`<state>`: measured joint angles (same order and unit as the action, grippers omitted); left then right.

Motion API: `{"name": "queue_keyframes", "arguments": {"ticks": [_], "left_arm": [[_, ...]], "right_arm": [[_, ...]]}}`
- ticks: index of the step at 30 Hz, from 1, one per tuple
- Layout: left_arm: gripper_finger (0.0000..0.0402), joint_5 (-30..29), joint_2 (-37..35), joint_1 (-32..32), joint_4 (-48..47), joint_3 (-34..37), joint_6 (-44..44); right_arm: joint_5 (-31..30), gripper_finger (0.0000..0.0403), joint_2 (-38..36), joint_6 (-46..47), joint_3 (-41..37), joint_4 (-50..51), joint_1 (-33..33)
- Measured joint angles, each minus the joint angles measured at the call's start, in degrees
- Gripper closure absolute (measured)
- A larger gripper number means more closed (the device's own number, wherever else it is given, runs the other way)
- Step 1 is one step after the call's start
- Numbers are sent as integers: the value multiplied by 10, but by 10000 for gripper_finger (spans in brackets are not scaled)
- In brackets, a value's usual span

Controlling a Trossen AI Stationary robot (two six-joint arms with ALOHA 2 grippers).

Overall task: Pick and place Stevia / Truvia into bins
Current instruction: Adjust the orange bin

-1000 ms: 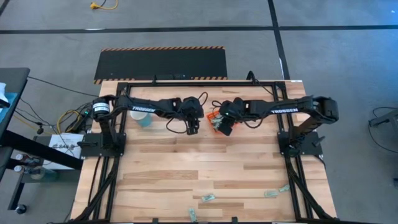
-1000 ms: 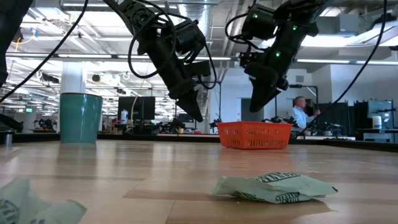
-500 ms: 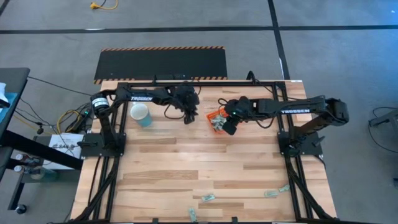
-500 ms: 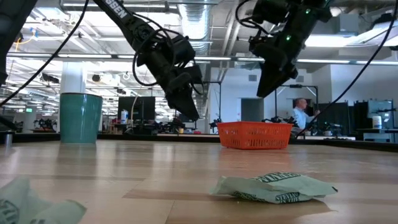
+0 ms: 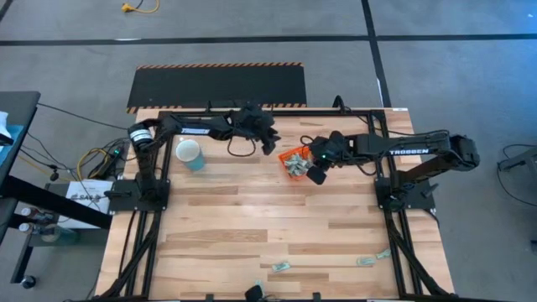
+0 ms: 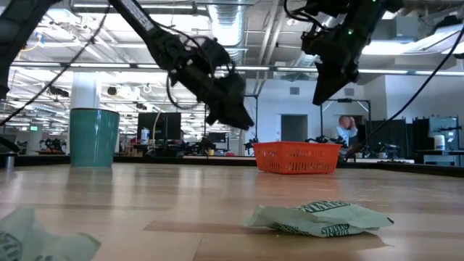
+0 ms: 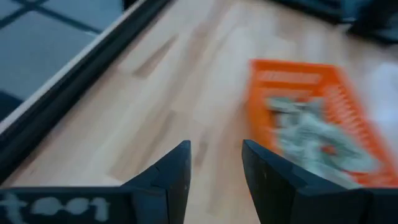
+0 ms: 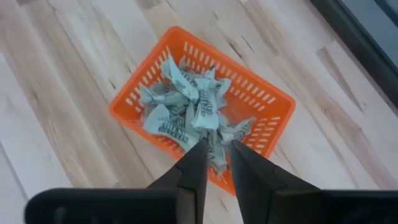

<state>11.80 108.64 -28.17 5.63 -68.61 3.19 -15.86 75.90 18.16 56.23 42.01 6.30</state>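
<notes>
**Packets left at the near edge**

Packets [image 5: 280, 267] lie along the table's near edge, well apart from both arms, nearer the right arm's side. Right gripper [image 8: 216, 163] hangs over the filled orange tray [image 8: 133, 94], fingers parted, empty. Left gripper [image 7: 215, 163], far-left of the tray, is likewise parted and empty.

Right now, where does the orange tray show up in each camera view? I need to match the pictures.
High view: the orange tray sits at the table's far centre, between the two grippers.
Low view: right of centre, on the far table edge.
Left wrist view: upper right, beyond the left gripper.
Right wrist view: centre, just past the right gripper.
Shared landmark: the heap of green-white packets inside it.
</notes>
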Motion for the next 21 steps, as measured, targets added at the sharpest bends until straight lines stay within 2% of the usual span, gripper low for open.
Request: {"name": "queue_keyframes", "arguments": {"ticks": [4, 9, 15, 21], "left_arm": [[269, -14, 48, -8, -6, -20, 32], [269, -21, 67, -7, -43, -53, 35], [269, -20, 69, -11, -131, -98, 29], [269, 4, 78, -16, -254, -194, 52]], "right_arm": [[-26, 359, -3, 24, 0, 17, -31], [-67, 392, -15, 59, -2, 51, -80], [-83, 396, -40, 102, -19, 55, -118], [-84, 402, -52, 165, -40, 62, -156]]}}
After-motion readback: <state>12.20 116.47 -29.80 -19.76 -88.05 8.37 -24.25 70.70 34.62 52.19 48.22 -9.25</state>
